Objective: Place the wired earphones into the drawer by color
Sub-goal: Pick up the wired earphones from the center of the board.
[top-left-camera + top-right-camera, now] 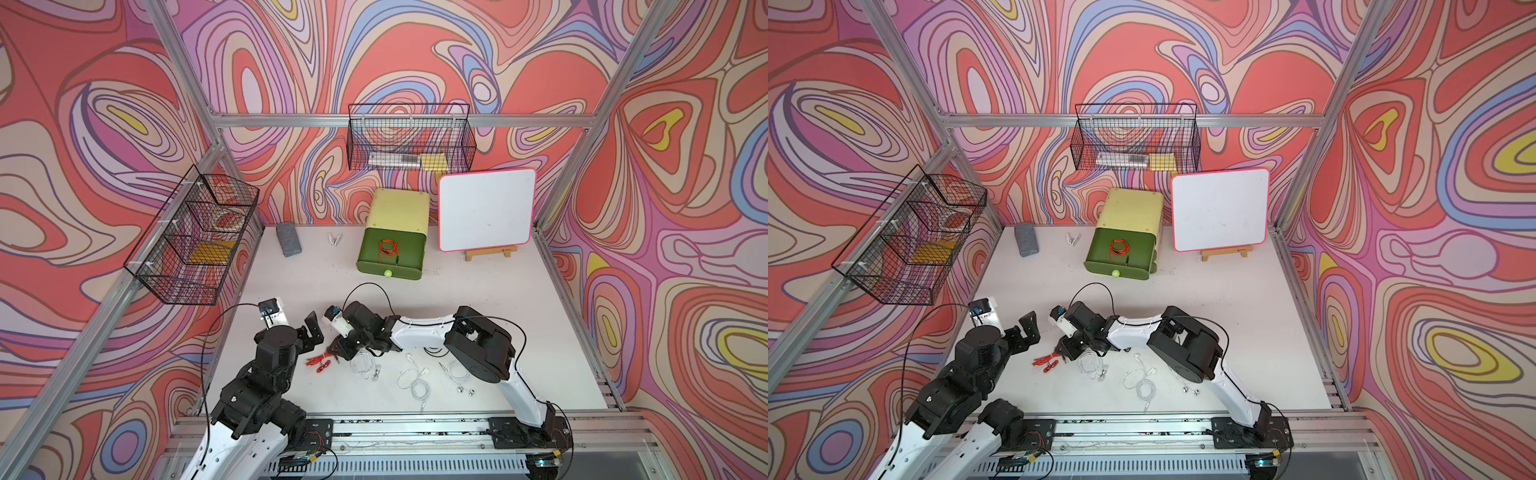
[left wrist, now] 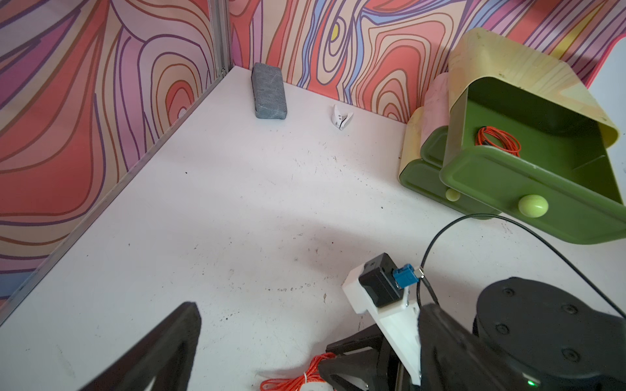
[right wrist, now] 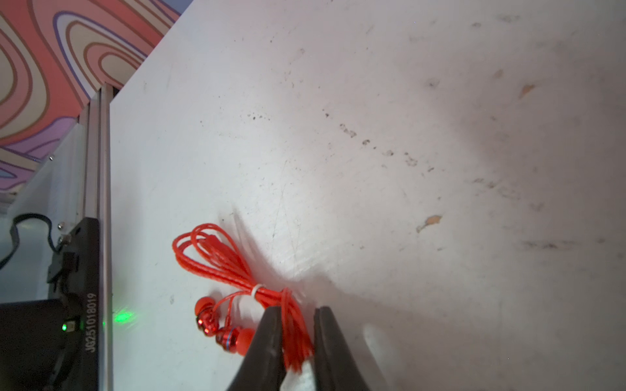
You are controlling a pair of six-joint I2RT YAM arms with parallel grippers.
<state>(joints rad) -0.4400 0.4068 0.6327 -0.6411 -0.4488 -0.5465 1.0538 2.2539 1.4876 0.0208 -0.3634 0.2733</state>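
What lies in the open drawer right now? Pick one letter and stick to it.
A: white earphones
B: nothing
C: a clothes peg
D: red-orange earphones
D: a coil of red-orange earphones lies on the floor of the pulled-out drawer, as both top views and the left wrist view show.

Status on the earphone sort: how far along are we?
Done: one red set lies in the open top drawer. In hand: the right hand is pinching the second red set, which is not yet lifted off the table. Left: three white sets lying loose near the arms. A black set is partly in view under the right arm.
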